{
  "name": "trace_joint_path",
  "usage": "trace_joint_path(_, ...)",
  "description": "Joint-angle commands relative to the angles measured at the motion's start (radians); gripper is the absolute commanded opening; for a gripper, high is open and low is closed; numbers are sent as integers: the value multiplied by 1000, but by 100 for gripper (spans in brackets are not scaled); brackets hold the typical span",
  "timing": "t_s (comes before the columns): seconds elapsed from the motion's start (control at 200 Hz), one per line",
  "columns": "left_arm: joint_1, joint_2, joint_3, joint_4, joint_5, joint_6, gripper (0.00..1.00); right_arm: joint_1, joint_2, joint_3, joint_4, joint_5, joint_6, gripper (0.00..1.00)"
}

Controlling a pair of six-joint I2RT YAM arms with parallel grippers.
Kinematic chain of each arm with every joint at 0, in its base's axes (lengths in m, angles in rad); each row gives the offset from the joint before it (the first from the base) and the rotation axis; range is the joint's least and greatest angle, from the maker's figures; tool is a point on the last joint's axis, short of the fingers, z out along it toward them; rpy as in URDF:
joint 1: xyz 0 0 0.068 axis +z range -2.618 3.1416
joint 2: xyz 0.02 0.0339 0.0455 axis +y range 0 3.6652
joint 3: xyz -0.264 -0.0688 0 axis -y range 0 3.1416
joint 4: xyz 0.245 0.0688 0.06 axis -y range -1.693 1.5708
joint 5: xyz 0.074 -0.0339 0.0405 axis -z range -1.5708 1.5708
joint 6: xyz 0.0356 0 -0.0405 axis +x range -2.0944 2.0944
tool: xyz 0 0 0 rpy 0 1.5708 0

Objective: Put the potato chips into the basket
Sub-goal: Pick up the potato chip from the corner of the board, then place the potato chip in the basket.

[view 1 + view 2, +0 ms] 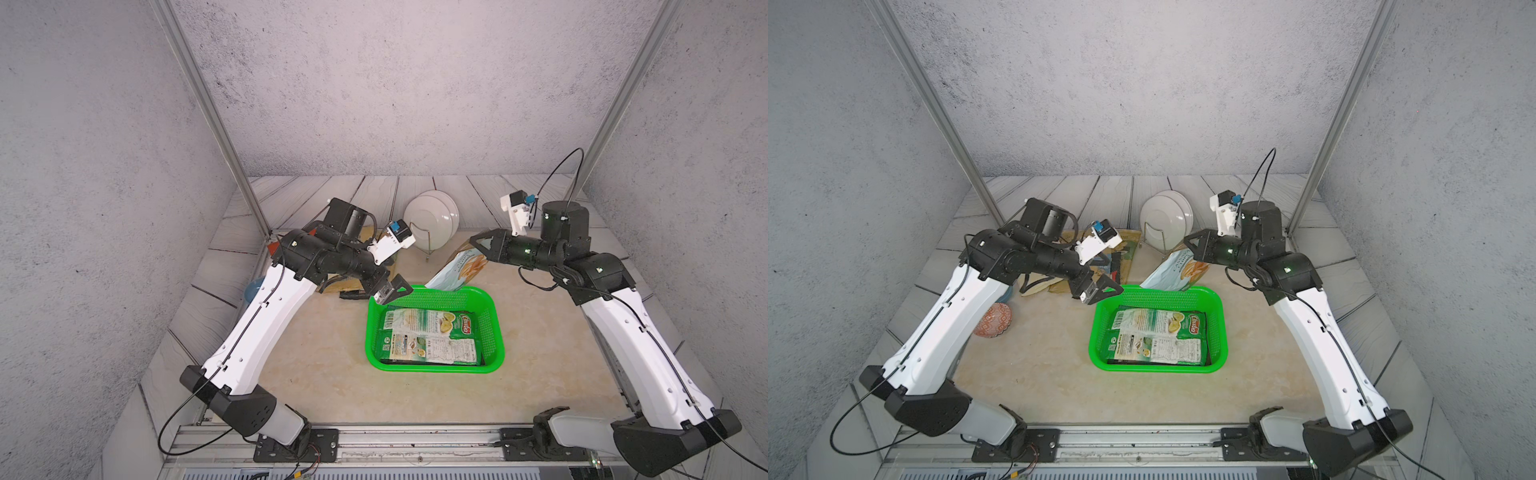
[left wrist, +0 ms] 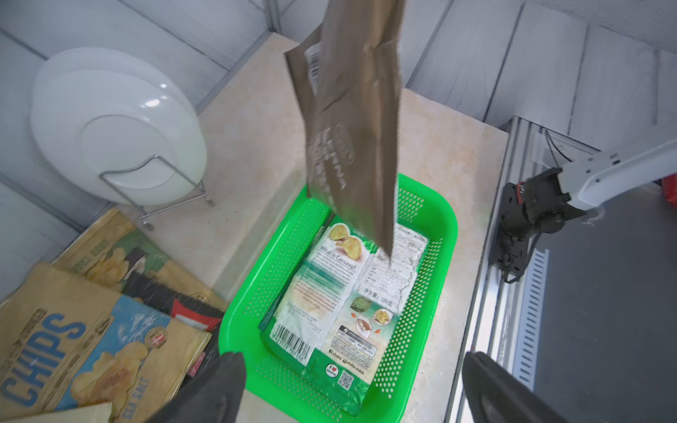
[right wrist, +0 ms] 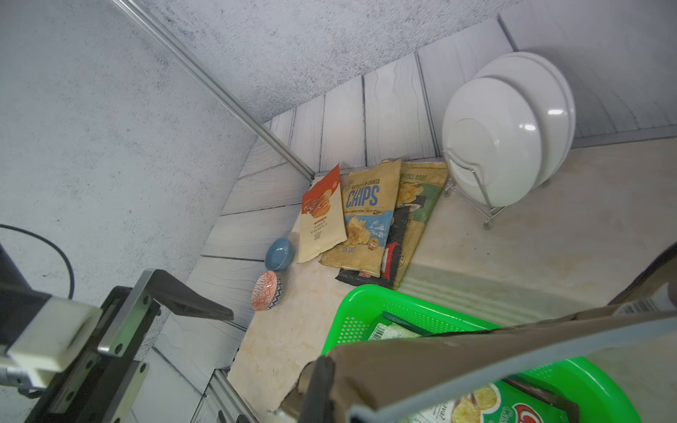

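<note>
Chips in one pale-blue bag (image 1: 456, 269): glossy front printed with golden crisps, dull brown-grey back with a barcode on the side facing the left arm. Pinched at its top edge by the right gripper (image 1: 478, 244), claw pressed together on the foil. Hangs over the far rim of the basket (image 1: 432, 368), long axis steep and tilted, top toward the right arm, bottom edge down at the basket's far side.

Inside the basket, green-and-white bags (image 1: 430, 337) lying flat, back panel up, long axis along the basket's length. Dark edge showing beneath at the near wall; number stacked not clear.

Beyond the basket's far-left corner, four more in a pile: orange-and-cream bag (image 3: 320, 216), tan "CHIPS" bag (image 3: 366, 214), tan-and-green bag (image 3: 425, 190), black bag (image 3: 399, 229) underneath, long axes running away from the basket.

Left gripper (image 1: 394, 291) at that far-left corner, claw spread wide, nothing between the fingers (image 2: 216, 388).

Behind the basket, two white plates (image 1: 430, 216) upright in one wire rack (image 3: 491, 214). Well to the basket's left, two bowls: blue bowl (image 3: 279, 252) and orange-patterned bowl (image 3: 266, 291).
</note>
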Motion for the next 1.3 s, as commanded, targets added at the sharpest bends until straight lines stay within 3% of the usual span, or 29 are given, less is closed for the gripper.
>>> trace_joint_path(0.0, -62, 21, 18, 1, -26, 49, 99, 53, -30, -6, 108, 16, 21, 0)
trace_joint_path(0.47, -114, 105, 74, 145, -125, -47, 100, 196, 31, -8, 152, 51, 37, 0)
trace_joint_path(0.59, -115, 121, 102, 157, -133, -67, 94, 209, 42, -14, 166, 54, 43, 0)
trace_joint_path(0.701, -116, 128, 106, 158, -126, -71, 80, 216, 53, -18, 176, 49, 50, 0)
trace_joint_path(0.981, -116, 130, 100, 169, -164, -90, 3, 222, 70, -11, 175, 22, 48, 0)
trace_joint_path(1.231, -114, 90, 110, 150, -198, -97, 0, 215, 49, 29, 76, -9, -33, 56)
trace_joint_path(1.291, -114, 86, 130, 117, -197, -87, 0, 198, 28, 19, 51, -24, -51, 65)
